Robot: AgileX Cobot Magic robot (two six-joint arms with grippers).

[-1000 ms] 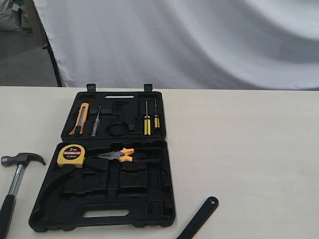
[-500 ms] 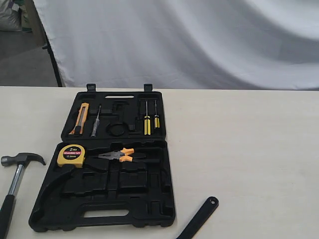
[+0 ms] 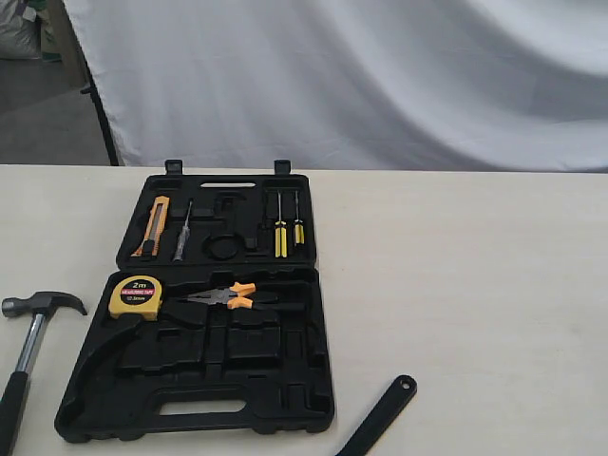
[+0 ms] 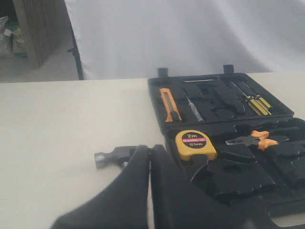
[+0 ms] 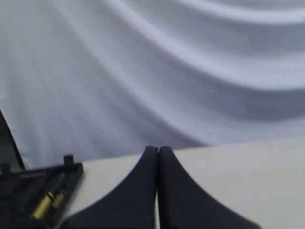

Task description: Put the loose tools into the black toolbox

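Observation:
The black toolbox (image 3: 321, 375) lies open on the pale table, left of centre. The claw hammer (image 3: 34, 318) rests on the table to the left of the case, its black handle running off the bottom edge. Only the black handle of the wrench (image 3: 383, 415) shows, at the bottom edge right of the case. A small dark round tape roll (image 3: 225, 246) sits in a lid recess. Neither gripper appears in the exterior view. My left gripper (image 4: 151, 150) is shut and empty, with the hammer head (image 4: 108, 156) just beyond its tips. My right gripper (image 5: 157, 150) is shut and empty above bare table.
Inside the case lie a yellow tape measure (image 3: 135, 297), orange-handled pliers (image 3: 230, 295), an orange knife (image 3: 156, 226) and yellow-handled screwdrivers (image 3: 281, 237). A white cloth backdrop (image 3: 380, 76) hangs behind the table. The case corner (image 5: 71, 168) shows in the right wrist view.

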